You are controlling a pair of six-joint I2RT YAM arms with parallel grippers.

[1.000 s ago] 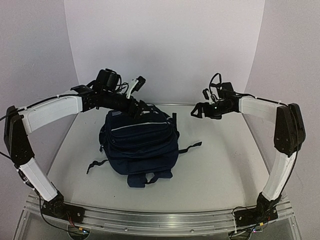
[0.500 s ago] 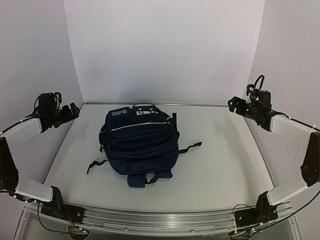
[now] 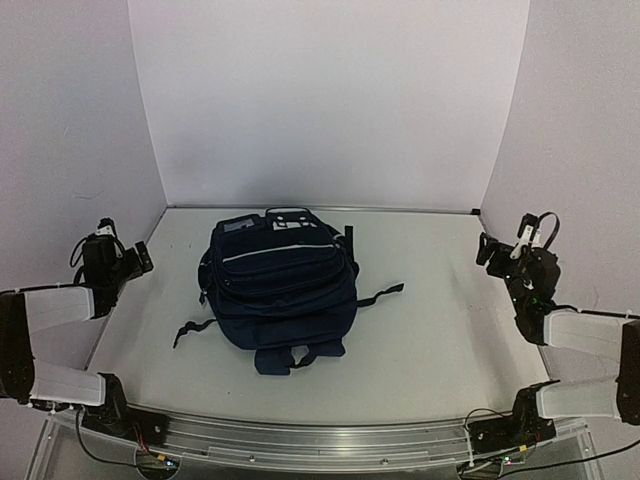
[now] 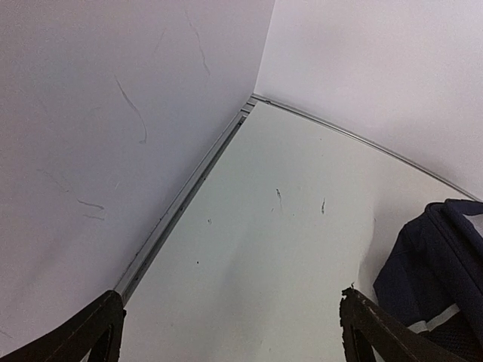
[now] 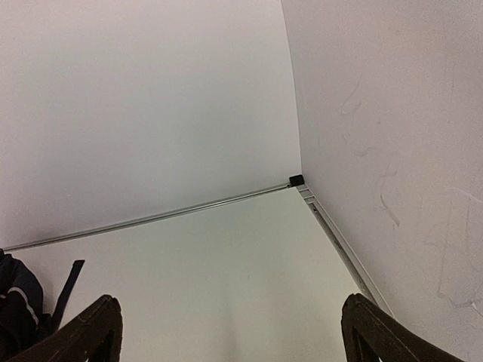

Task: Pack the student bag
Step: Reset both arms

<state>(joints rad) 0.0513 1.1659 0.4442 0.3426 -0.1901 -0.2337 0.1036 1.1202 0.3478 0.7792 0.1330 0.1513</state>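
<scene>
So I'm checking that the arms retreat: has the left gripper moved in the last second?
Yes. The left gripper has pulled back from the far end of the student bag, leftward and nearer, to the left edge of the table.

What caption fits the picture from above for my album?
Navy backpack on the white table, left pincer and right pincer open and well apart from it.

Navy-blue student bag (image 3: 280, 290) with white piping, on a pale grey table (image 3: 440, 330).

Bare table (image 3: 440, 330) flanks the student bag (image 3: 280, 285), walls (image 3: 330, 100) closing three sides
</scene>
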